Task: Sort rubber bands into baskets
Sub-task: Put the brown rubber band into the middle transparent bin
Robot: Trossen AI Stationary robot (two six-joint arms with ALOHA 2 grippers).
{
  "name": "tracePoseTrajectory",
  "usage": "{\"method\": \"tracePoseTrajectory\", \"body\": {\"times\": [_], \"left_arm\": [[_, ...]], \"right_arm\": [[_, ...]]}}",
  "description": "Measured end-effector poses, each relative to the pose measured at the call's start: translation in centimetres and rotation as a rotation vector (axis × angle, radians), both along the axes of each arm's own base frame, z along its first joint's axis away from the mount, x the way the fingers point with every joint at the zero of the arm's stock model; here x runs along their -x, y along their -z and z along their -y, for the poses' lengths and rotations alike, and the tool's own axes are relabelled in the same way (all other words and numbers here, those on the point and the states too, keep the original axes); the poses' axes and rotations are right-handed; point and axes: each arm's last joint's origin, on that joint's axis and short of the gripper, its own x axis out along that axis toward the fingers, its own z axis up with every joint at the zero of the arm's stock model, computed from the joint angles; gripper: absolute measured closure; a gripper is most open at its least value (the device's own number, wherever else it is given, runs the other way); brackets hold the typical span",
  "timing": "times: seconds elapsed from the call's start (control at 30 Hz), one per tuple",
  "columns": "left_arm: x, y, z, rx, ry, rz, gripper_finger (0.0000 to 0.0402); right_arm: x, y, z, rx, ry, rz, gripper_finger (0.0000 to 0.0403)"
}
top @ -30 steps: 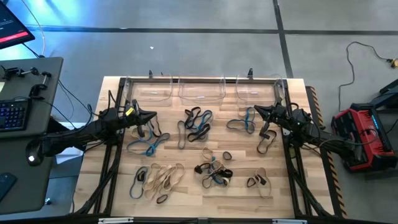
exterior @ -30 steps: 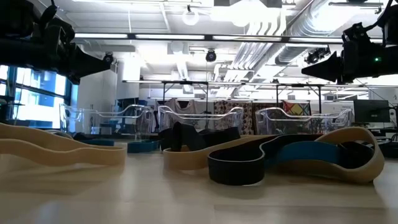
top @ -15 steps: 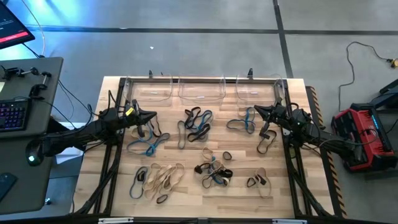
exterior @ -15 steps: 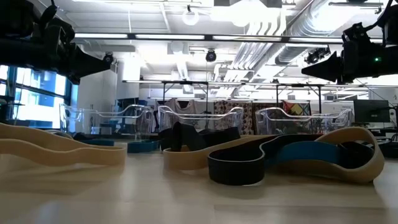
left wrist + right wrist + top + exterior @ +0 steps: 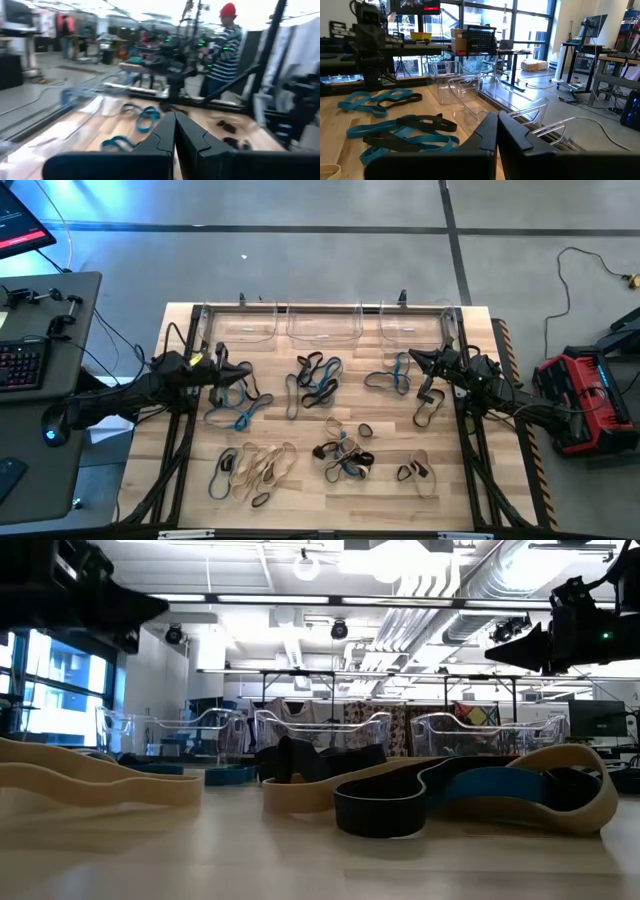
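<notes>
High view first, and the left arm is on the move: the left gripper (image 5: 222,363), fingers pinched together on nothing, has pulled back a touch toward its own side since a moment ago, hanging above the black and blue loops (image 5: 232,394) at the table's left. Low view confirms it, with the dark shape at upper left shifted. Its wrist picture is smeared, so that arm is swinging right now.

Across the middle, the rubber bands (image 5: 316,378) lie where they were: mixed clusters of black, tan and blue scattered over the wooden table (image 5: 480,510), none lifted. At the far edge the three clear baskets (image 5: 325,323) sit in a row, and I see nothing in them yet.

Over on the right, the right gripper (image 5: 414,358) hasn't budged, also closed and empty, poised near the blue and black loops (image 5: 390,378).

So sorting hasn't begun; my read is the left arm is lining up a first pick.
</notes>
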Motion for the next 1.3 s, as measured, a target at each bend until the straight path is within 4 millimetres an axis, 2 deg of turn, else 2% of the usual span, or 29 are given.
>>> {"method": "tracePoseTrajectory", "body": {"times": [0.13, 0.33, 0.7, 0.93, 1.3], "left_arm": [[-0.1, -1.2, 0.4, -0.034, 0.047, -0.011, 0.0402], [-1.1, -1.4, 0.6, -0.009, 0.080, -0.085, 0.0401], [-4.2, -0.3, 0.4, 0.060, -0.017, -0.347, 0.0401], [-6.1, -1.0, 0.1, 0.122, -0.027, -0.416, 0.0401], [-9.0, -1.8, 0.2, 0.101, 0.001, -0.503, 0.0401]], "right_arm": [[0.0, 0.0, 0.0, 0.000, 0.000, 0.000, 0.0403], [0.0, 0.0, 0.0, 0.000, 0.000, 0.000, 0.0403], [0.0, 0.0, 0.0, 0.000, 0.000, 0.000, 0.0403], [0.0, 0.0, 0.0, 0.000, 0.000, 0.000, 0.0403], [0.0, 0.0, 0.0, 0.000, 0.000, 0.000, 0.0403]]}}
